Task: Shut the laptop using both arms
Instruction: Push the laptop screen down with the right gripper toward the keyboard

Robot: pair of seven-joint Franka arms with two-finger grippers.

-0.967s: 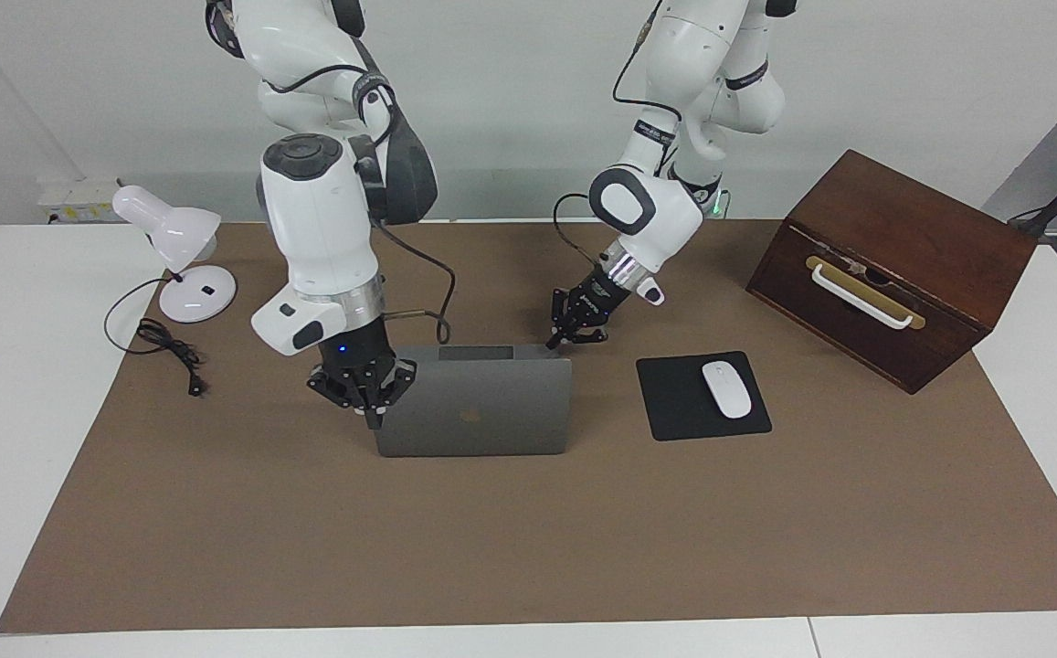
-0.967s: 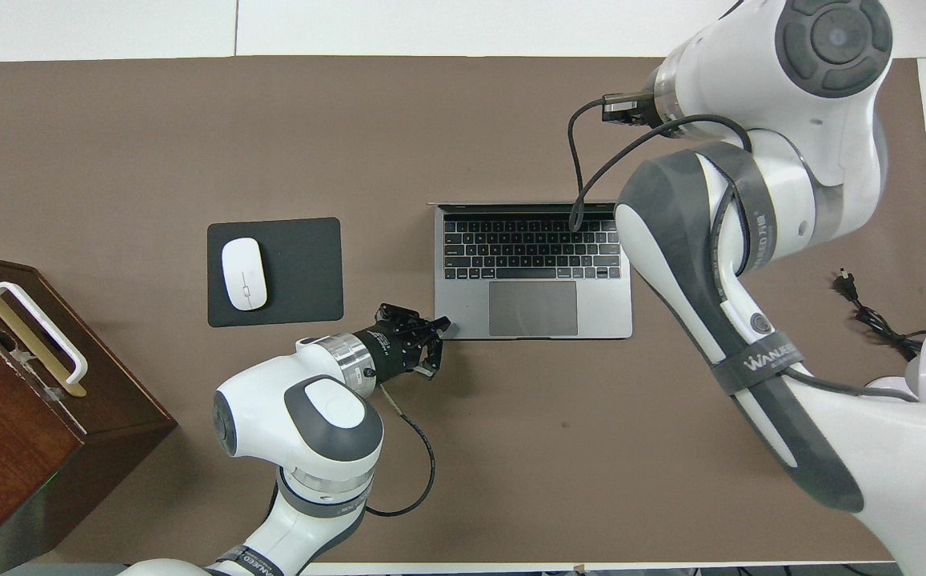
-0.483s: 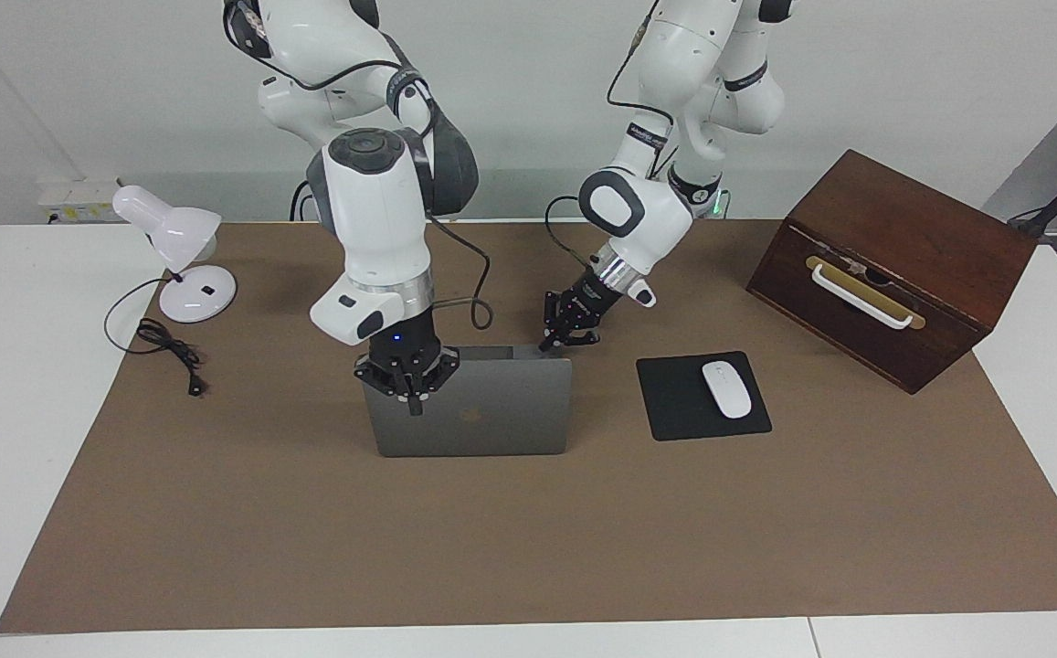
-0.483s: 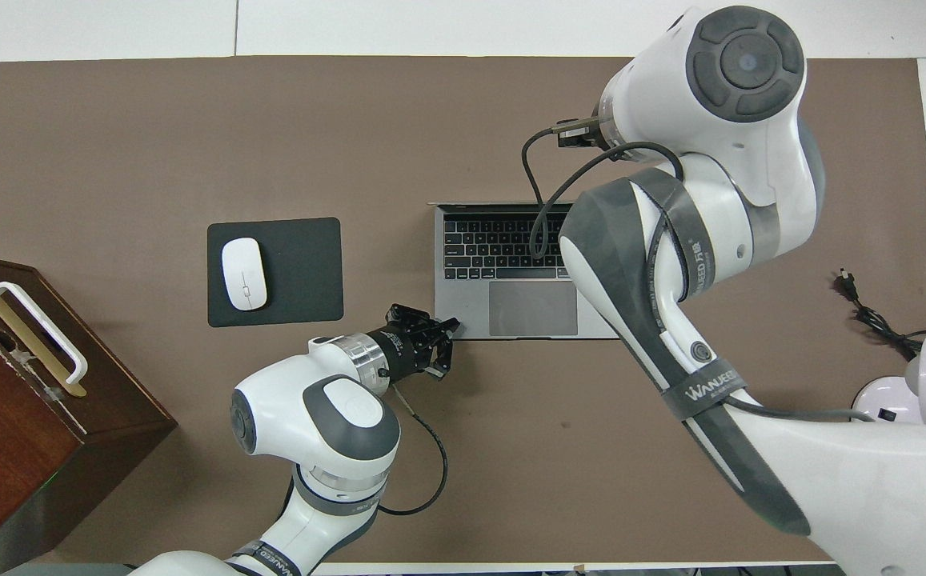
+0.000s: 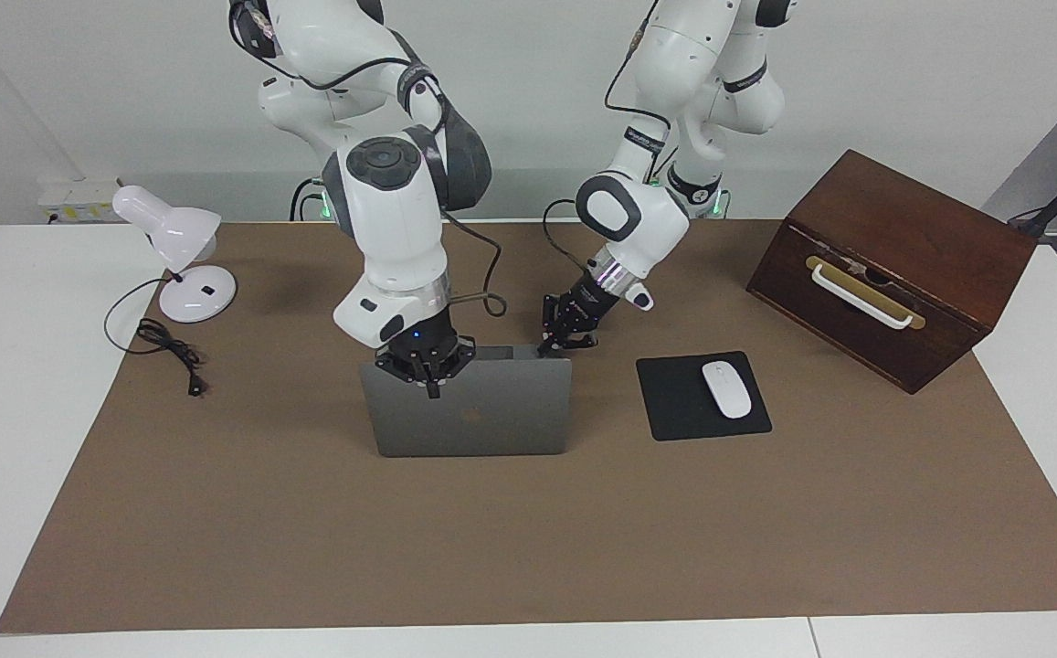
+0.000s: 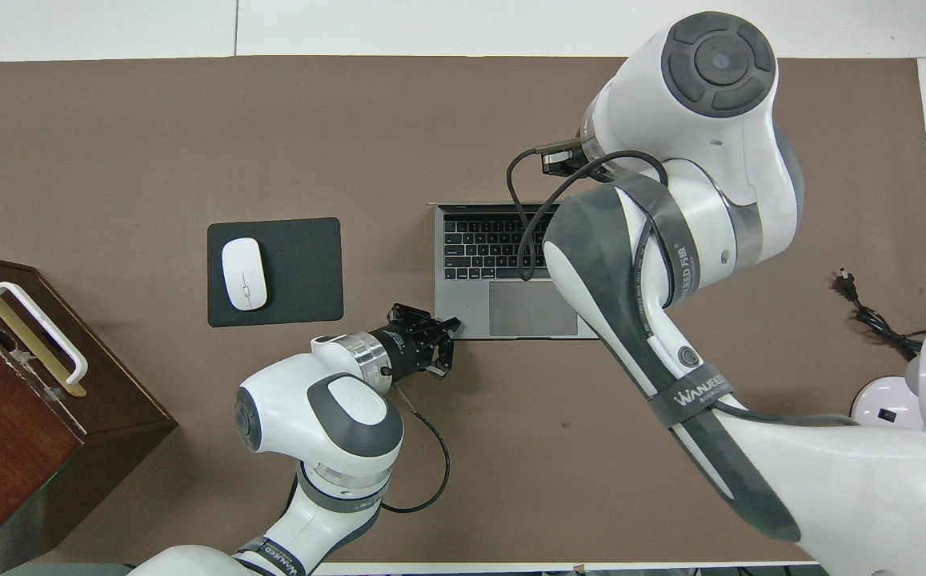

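Laptop (image 5: 469, 407): stands open on the brown mat (image 5: 528, 530) in the middle of the desk (image 5: 26, 439), screen upright, lid back turned away from the robots, keyboard toward them.
Long axis: the lid's top edge runs from the right arm's end of the desk to the left arm's end.
Right gripper (image 5: 428, 370): fingertips pressed together, holding nothing, at the lid's top edge near the corner at the right arm's end; contact looks likely, though I cannot tell for sure.
Left gripper (image 5: 566, 338): fingertips pressed together, empty, at the laptop's corner nearest the robots on the left arm's end, low by the base.
Nearer arm: the right one is on the lid; the left seems placed to steady the base.
Coming move, as I judge it: tip the lid toward the robots and down.
Surface: flat mat.
Room: mouse pad (image 5: 688, 411) with mouse (image 5: 726, 389) lies beside the laptop, apart from it; wooden box (image 5: 893, 265) and lamp (image 5: 176, 247) well apart.
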